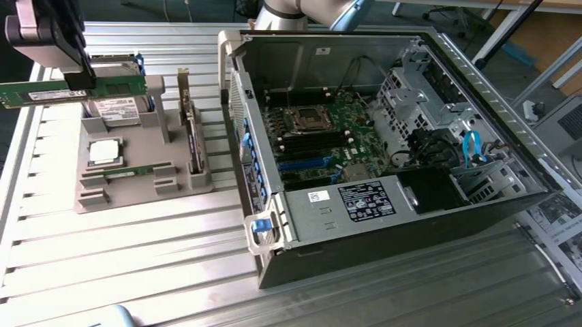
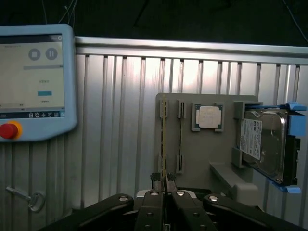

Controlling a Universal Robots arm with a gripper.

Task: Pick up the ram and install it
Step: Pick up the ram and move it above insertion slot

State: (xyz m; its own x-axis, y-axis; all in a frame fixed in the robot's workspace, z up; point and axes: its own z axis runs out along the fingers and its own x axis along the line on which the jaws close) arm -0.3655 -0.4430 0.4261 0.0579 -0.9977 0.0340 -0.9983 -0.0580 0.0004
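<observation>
Ram [image 1: 37,94]: long, narrow green circuit-board stick with a white label.

Location: held in the air above the grey moulded parts tray [image 1: 136,194] and clear of it. It sits at about ten o'clock from the open black-and-silver computer case [image 1: 300,68], which stands on the ribbed aluminium counter [image 1: 136,259].

Holder: black gripper [image 1: 80,87], jaws clenched on the stick's two flat faces, near mid-length of its upper edge.

Handling (judged): light, stiff, thin and brittle, and likely to crack if bent or twisted. The faces look smooth, so a square pinch matters. Best held by the bare upper board edge, away from the lower contact edge.

Orientation: standing on edge, label face toward the exterior camera. The long axis is nearly level, running nine to three o'clock, with the nine-o'clock end slightly lower. In the wrist view the ram [image 2: 163,139] is edge-on, a thin line running straight out from the jaws.
</observation>
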